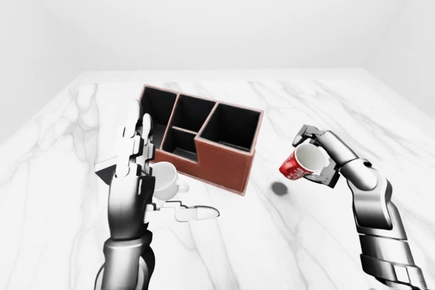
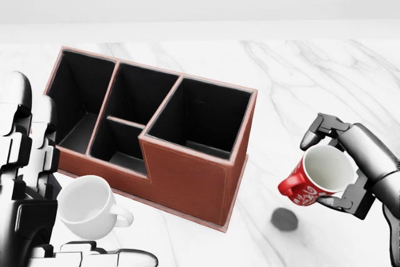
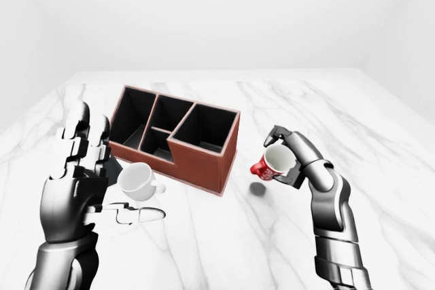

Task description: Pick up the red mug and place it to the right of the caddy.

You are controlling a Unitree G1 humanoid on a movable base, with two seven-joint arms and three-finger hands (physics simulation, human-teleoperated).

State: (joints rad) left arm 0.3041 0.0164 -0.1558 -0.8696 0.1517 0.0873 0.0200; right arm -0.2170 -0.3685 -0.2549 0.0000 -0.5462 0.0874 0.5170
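Left of the right hand (image 2: 350,167) in the head view stands the brown caddy (image 2: 156,132) on the marble table (image 2: 312,73).
That hand's fingers clamp the red mug (image 2: 315,182), tilted, above its shadow; the left hand (image 1: 136,174), fingers spread apart, holds nothing, with a white mug (image 2: 90,207) just beside it.

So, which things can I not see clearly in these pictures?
- Caddy: compartment floors are partly hidden by its own walls in all views.
- Red mug: white print too small to read; right hand covers its far side.
- Left hand: cut off by head view's left edge.
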